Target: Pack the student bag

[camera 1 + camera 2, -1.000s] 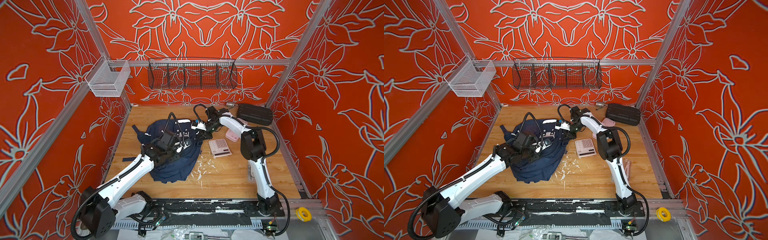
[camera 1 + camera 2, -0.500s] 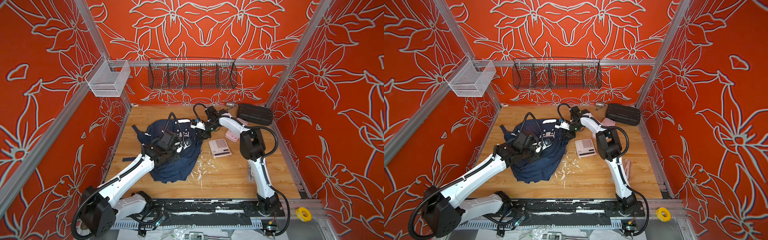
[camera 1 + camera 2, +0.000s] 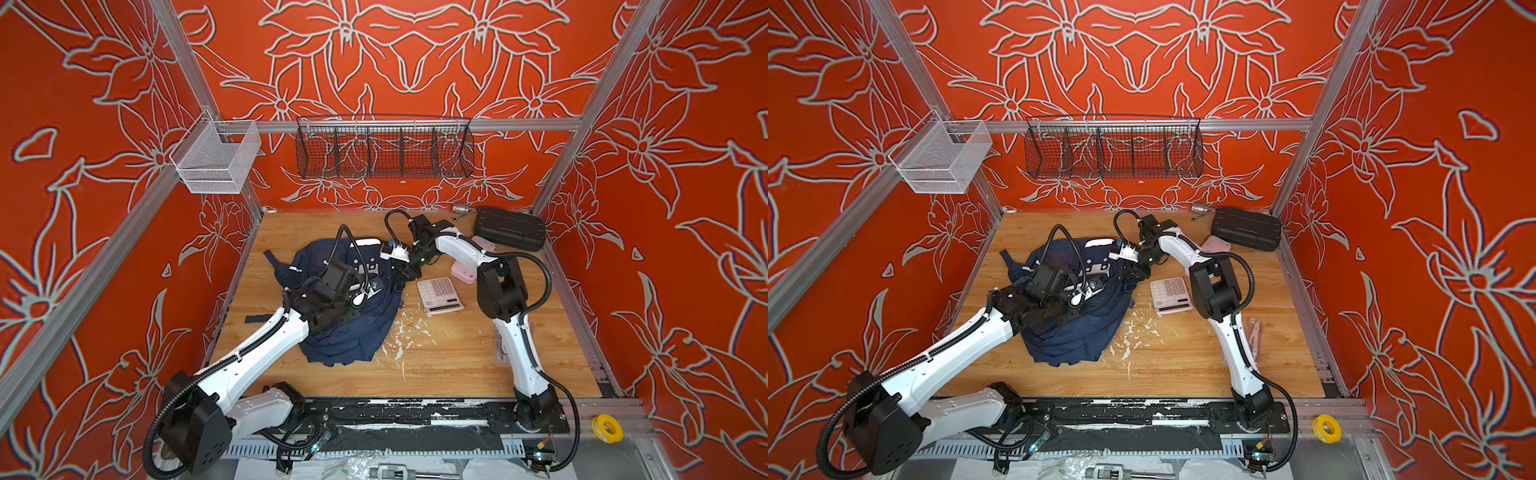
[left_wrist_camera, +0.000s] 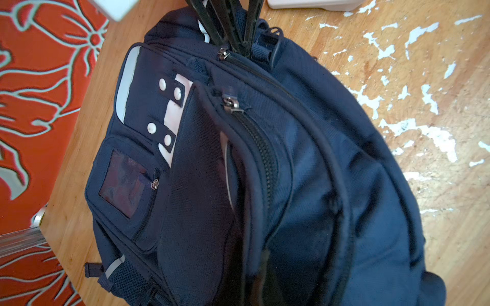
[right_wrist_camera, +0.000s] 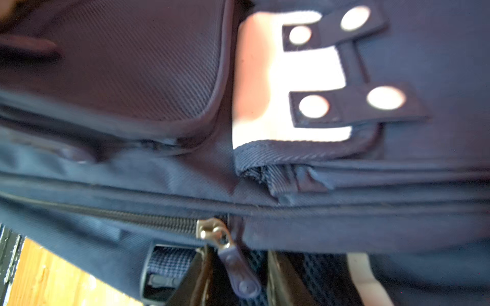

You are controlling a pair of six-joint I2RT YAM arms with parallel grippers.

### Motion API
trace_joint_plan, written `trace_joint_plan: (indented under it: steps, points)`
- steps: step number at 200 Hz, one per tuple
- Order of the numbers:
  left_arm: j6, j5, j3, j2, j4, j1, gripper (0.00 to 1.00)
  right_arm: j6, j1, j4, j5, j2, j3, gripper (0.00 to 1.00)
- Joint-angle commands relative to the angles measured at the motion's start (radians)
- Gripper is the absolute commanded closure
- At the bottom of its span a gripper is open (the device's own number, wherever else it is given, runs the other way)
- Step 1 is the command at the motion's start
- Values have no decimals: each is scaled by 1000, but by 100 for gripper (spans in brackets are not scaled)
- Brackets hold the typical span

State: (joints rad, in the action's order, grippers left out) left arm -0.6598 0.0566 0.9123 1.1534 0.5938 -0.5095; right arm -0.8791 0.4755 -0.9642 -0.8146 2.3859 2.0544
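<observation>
Right gripper jaws apart, straddling main zip pull, not pinching. Left gripper closed, apparently on the front pocket flap. Student bag lies slumped on table's left half: soft, limp, likely light, so take piped edges or pulls.

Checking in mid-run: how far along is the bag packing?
Done: nothing visibly packed; the calculator and pink pieces lie on the table beside the student bag. In hand: the right gripper stands open around a zip pull; the left gripper is shut at the bag's front. Left, likely: open the zip, load the items, close up.
</observation>
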Motion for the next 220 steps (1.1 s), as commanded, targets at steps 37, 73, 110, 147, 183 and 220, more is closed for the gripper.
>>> trace_joint_plan:
  steps: [37, 73, 110, 147, 183, 220]
  points:
    - [17, -12, 39, 8, -36, 3, 100, 32, 15, 59, -15, -21, -23, 92]
    - [24, -11, 38, 5, -39, 3, 100, 32, 14, 107, -32, -83, -94, 90]
    - [33, -5, 39, 3, -31, 3, 100, 32, 12, 138, -15, -116, -145, 87]
    - [68, 5, 53, 8, 1, 4, 100, 48, 12, 225, -9, -163, -211, 89]
    - [83, 25, 39, -10, 14, 3, 100, 90, 13, 309, -4, -199, -268, 96]
    - [133, 71, 52, 3, 27, 3, 100, 129, 19, 349, -26, -239, -294, 100]
